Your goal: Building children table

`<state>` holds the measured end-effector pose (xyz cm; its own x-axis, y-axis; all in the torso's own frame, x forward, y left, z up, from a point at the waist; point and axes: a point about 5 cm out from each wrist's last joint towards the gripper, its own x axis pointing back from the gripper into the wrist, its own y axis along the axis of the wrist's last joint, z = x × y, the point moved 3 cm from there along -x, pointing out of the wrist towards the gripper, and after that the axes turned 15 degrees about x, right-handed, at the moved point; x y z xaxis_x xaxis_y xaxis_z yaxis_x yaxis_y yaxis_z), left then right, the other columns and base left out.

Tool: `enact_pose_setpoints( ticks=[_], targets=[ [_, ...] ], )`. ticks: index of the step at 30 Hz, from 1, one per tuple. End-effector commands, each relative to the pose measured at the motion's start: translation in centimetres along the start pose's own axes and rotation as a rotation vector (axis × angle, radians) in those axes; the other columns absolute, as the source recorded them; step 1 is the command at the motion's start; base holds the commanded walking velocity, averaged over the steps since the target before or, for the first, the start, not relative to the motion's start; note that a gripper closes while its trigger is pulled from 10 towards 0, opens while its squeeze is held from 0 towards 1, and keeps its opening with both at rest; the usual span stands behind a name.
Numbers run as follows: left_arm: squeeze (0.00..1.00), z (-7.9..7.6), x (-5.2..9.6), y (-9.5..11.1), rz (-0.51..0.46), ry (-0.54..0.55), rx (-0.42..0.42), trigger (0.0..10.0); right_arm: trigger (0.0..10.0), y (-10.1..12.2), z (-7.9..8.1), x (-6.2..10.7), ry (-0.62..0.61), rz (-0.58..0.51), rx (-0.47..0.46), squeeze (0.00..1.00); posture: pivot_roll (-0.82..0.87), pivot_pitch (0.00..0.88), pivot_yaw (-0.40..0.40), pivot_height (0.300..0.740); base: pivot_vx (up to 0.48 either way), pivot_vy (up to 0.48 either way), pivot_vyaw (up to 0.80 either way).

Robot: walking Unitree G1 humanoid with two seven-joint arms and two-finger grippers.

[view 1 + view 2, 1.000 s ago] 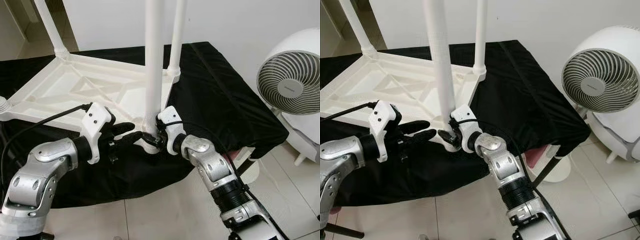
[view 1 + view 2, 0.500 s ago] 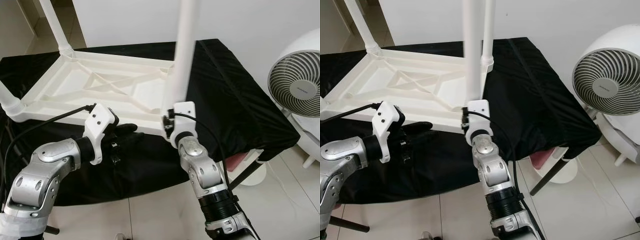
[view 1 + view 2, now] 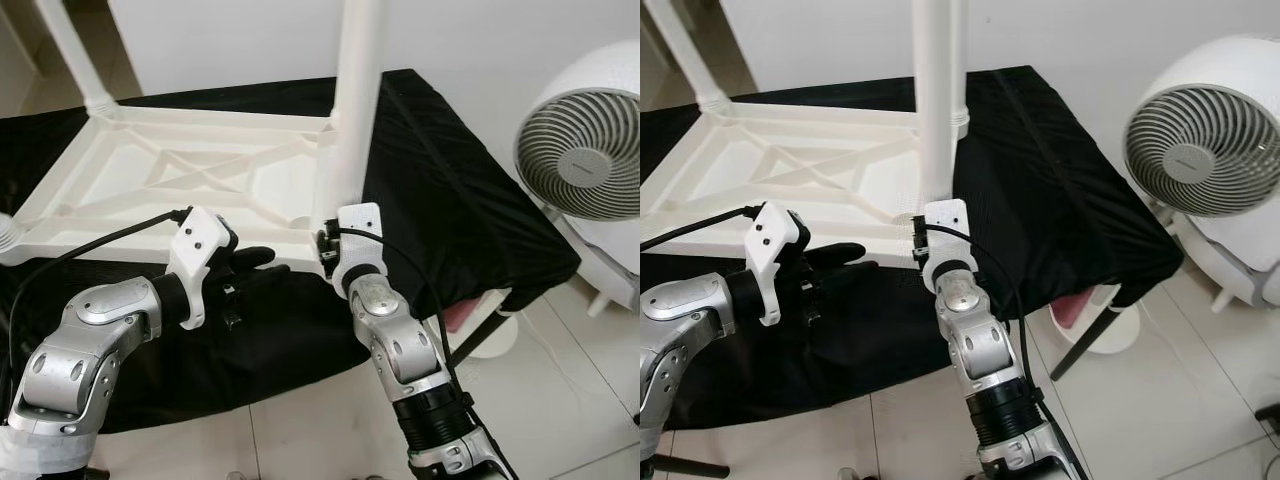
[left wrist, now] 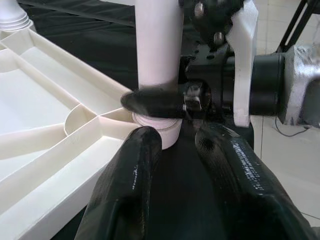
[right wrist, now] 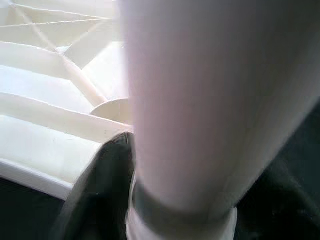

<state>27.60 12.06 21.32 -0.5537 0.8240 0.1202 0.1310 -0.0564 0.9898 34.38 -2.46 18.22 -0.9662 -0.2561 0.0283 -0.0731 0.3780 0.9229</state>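
- The left gripper point(image 3: 262, 268) hovers over the black cloth point(image 3: 440, 190), just beside the near corner of the white table top point(image 3: 150, 190). Its two fingers are spread apart and hold nothing.
- The table top lies upside down on the cloth.
- The right gripper point(image 4: 150, 102) pinches the bottom of a white table leg point(image 3: 358, 90), which stands upright in that corner.
- A white fan point(image 3: 590, 160) stands on the right.

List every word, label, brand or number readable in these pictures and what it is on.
Fan: a small grey mark on the centre hub, too small and blurred to read.
Upturned white table, its legs, the black cloth and right gripper: no text.
Left gripper: small white print on the fingers, too blurred to read.
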Motion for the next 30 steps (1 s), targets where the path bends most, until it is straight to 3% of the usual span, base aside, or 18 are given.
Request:
enact_pose_setpoints(
  ticks=[1,4,5,6,8,10,11,14,17,21,30],
  targets=[
    [0.0,0.3,-0.1,-0.1,-0.003,0.046,0.008,10.0,10.0,0.5,2.3,0.2,0.095,-0.015,-0.018,1.0,-0.05,0.13,0.029,0.74,0.0,0.0,0.0],
    [0.0,0.3,-0.1,-0.1,-0.004,0.047,0.007,10.0,10.0,0.8,2.2,0.2,0.113,-0.034,-0.015,1.0,-0.05,0.13,0.029,0.74,0.0,0.0,0.0],
    [0.0,0.4,-0.1,0.0,-0.005,0.048,0.007,10.0,10.0,1.5,2.4,0.3,0.175,-0.088,0.007,1.0,-0.04,0.129,0.029,0.74,0.0,0.0,0.0],
    [0.0,0.4,-0.1,0.0,-0.005,0.049,0.006,10.0,10.0,2.0,2.5,0.5,0.264,-0.142,0.051,0.0,-0.04,0.13,0.03,0.74,0.0,0.0,0.0],
    [0.0,0.4,-0.1,0.0,-0.005,0.049,0.006,10.0,10.0,2.0,2.5,0.5,0.264,-0.142,0.051,0.0,-0.04,0.13,0.03,0.74,0.0,0.0,0.0],
    [0.0,0.4,-0.1,0.0,-0.005,0.051,0.006,10.0,10.0,1.6,1.9,0.3,0.386,-0.189,0.193,0.0,-0.04,0.131,0.032,0.74,0.0,0.0,0.0],
    [0.0,0.4,-0.1,0.0,-0.005,0.051,0.006,10.0,10.0,1.6,1.9,0.3,0.386,-0.189,0.193,0.0,-0.04,0.131,0.032,0.74,0.0,0.0,0.0],
    [0.0,0.5,-0.1,0.0,-0.006,0.054,0.005,10.0,10.0,-0.1,0.3,-0.5,0.478,-0.159,0.326,0.0,-0.04,0.129,0.031,0.74,0.0,0.0,0.0],
    [0.0,0.5,0.0,0.0,-0.008,0.056,0.006,10.0,10.0,-0.5,-0.3,-1.1,0.504,-0.135,0.311,0.0,-0.04,0.129,0.03,0.74,0.0,0.0,0.0],
    [0.0,0.5,0.1,0.0,-0.007,0.06,0.005,10.0,10.0,-0.3,0.2,-1.0,0.583,-0.157,0.29,0.0,-0.03,0.129,0.031,0.74,0.0,0.0,0.0],
    [0.0,0.5,0.2,0.0,-0.008,0.064,0.007,10.0,10.0,1.0,1.4,-0.5,0.739,-0.292,0.311,0.0,-0.02,0.124,0.027,0.74,0.0,0.0,0.0]
  ],
)
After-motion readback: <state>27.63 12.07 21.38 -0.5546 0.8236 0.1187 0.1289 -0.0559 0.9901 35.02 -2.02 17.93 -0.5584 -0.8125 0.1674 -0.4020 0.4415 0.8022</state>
